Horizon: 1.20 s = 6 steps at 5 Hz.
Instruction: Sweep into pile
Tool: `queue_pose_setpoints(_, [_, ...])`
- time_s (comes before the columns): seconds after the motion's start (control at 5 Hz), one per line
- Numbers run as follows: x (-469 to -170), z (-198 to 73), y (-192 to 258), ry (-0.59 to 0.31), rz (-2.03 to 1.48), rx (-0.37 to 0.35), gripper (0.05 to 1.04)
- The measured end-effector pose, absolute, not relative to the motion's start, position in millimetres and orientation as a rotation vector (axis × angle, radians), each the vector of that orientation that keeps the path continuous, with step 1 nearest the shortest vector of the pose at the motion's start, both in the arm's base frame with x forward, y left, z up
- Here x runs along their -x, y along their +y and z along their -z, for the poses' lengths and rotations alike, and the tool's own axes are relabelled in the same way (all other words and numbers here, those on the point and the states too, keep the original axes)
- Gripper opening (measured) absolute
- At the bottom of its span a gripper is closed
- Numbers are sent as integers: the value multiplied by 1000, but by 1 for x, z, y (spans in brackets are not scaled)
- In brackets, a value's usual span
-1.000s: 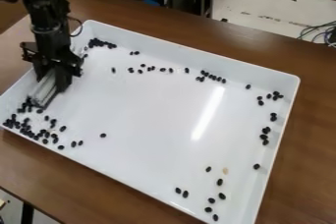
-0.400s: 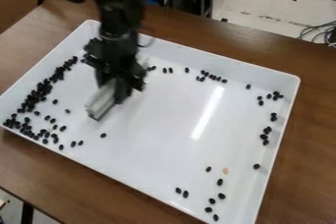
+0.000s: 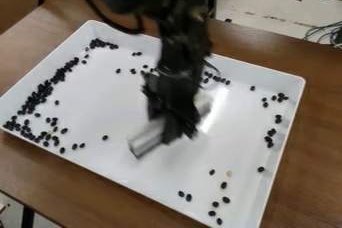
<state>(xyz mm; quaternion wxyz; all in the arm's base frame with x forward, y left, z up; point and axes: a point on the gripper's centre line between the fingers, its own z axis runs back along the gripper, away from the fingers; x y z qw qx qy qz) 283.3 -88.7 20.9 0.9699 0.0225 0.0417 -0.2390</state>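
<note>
Many black beans (image 3: 45, 89) are scattered in the white tray (image 3: 100, 97). A pale bar (image 3: 147, 140) is held by the claw (image 3: 172, 128).

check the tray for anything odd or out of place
One pale bit stands out toward the lower right of the tray, since the beans are black. Beans also lie loose away from the denser left-hand line, but that suits an unfinished sweep. I see no damage.
</note>
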Motion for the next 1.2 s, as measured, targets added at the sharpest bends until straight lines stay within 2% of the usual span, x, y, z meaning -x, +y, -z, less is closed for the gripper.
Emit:
queue_pose_setpoints(0.2, [-275,-4,-137,123,684,-16,364])
queue_pose_setpoints(0.4, [-275,1,-156,161,797,-23,364])
queue_pose_setpoints(0.6, [-288,5,-161,169,819,-36,364])
queue_pose_setpoints(0.8, [-311,7,-169,171,774,-41,364])
queue_pose_setpoints(1.0, [-337,8,-166,181,655,-3,364])
queue_pose_setpoints(1.2, [-366,9,-160,148,543,49,364])
